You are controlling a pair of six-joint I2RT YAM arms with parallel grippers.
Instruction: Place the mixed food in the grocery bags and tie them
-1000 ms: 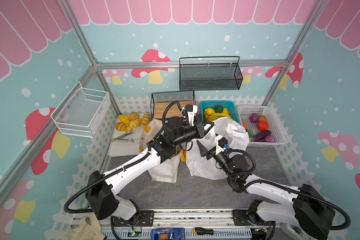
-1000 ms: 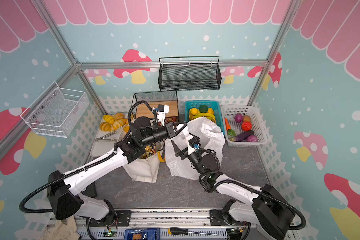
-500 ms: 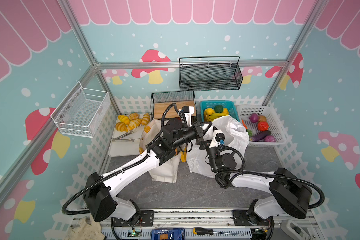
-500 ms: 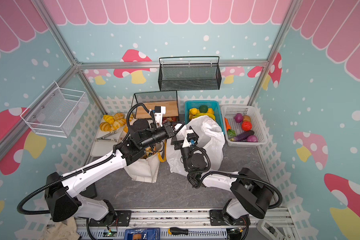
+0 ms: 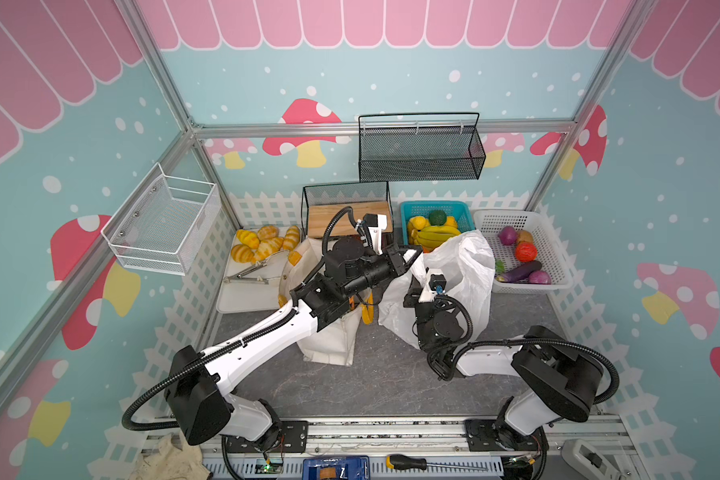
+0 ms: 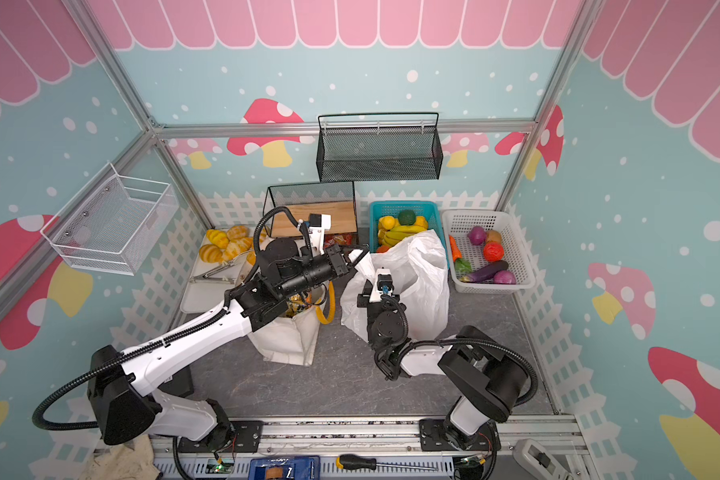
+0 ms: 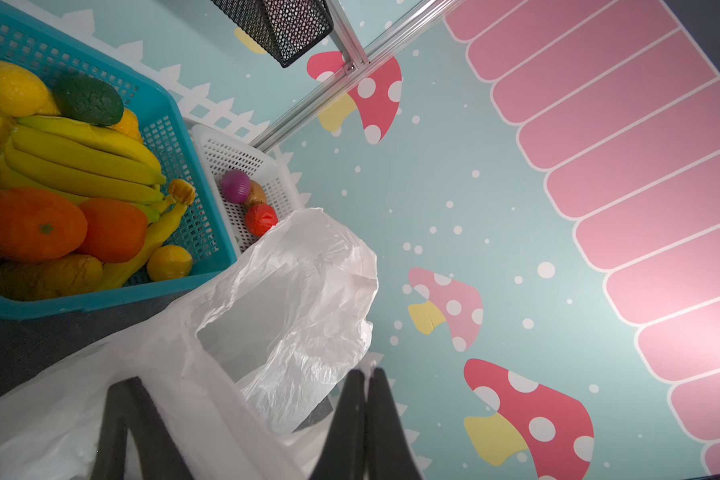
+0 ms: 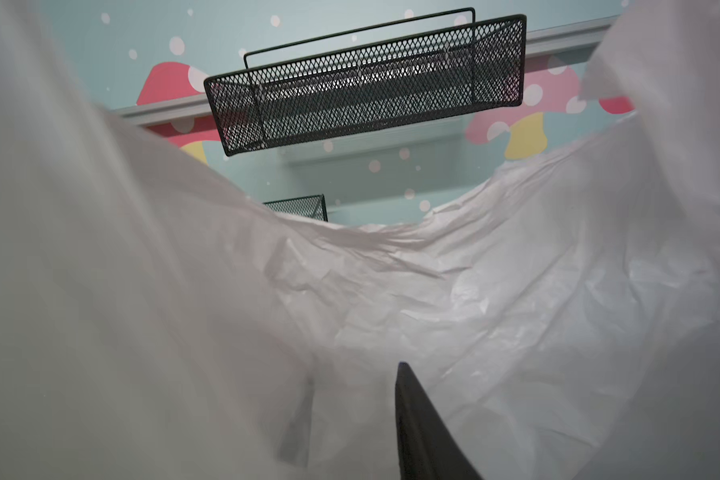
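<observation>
The white plastic bag (image 5: 462,270) (image 6: 420,266) stands open right of centre. My left gripper (image 5: 416,249) (image 7: 366,372) is shut on a pinch of its left rim and holds it up. My right gripper (image 5: 411,291) (image 8: 350,395) sits just below, at the bag's near-left wall. One dark fingertip (image 8: 404,374) lies in front of the plastic film (image 8: 516,291). The other fingertip shows only as a shadow behind it, and a gap remains between them. The cream tote (image 5: 329,345) with yellow handles (image 5: 366,311) stands under my left arm, gold packets (image 6: 296,305) inside. An eggplant (image 5: 520,270) lies in the white basket.
At the back stand a teal fruit basket (image 5: 433,205), a white vegetable basket (image 5: 553,249) and a black wire box (image 5: 346,195). A tray (image 5: 246,295) at the left holds bread rolls and tongs. A black mesh shelf (image 5: 420,153) hangs on the back wall and a white wire basket (image 5: 163,224) on the left wall.
My right gripper has moved down against the plastic bag's near-left wall, under the left gripper, and its jaws have narrowed. My left gripper still holds the rim.
</observation>
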